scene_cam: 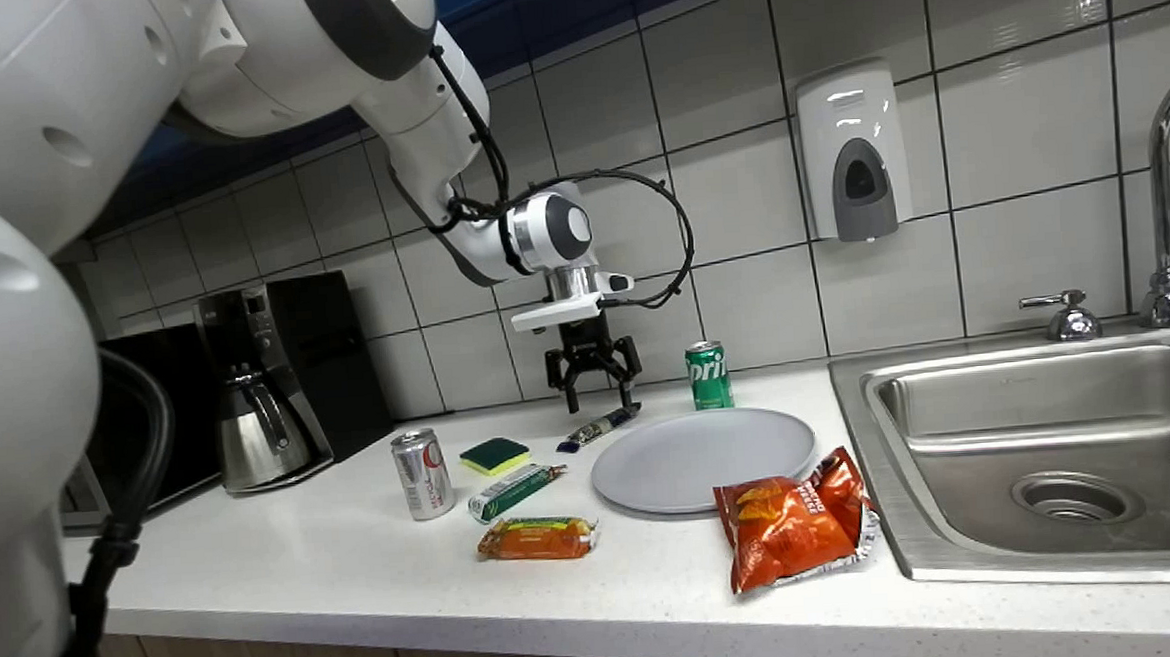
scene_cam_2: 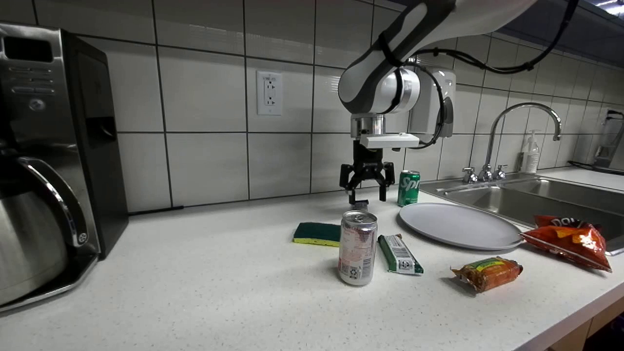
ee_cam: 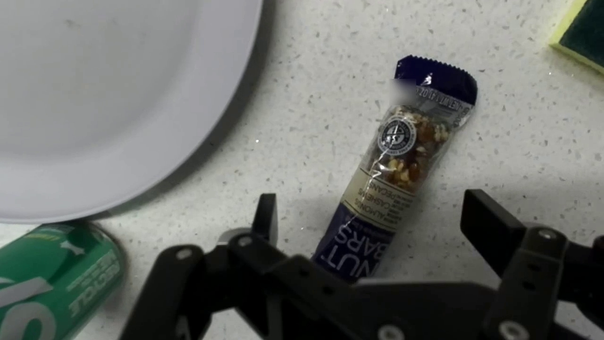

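1. Here's the pincer (scene_cam: 599,402), hanging low over the bench (ee_cam: 330,33), its fingers (ee_cam: 266,215) standing wide apart and gripping nothing.
2. And straight below, the nut bar (ee_cam: 391,174) is lying flat on the bench, showing between those fingers in the wrist view with a gap on each side.
3. Now the angle that's mattering: its long axis is slanting from upper right to lower left there, crossing the finger-to-finger line steeply, not quite squarely.
4. The lower end is hiding behind the pincer's own body; the dark blue end is pointing away from it.
5. Left in that view, the plate (ee_cam: 203,94) is sitting apart from the bar; the sponge (ee_cam: 585,35) is resting at upper right.
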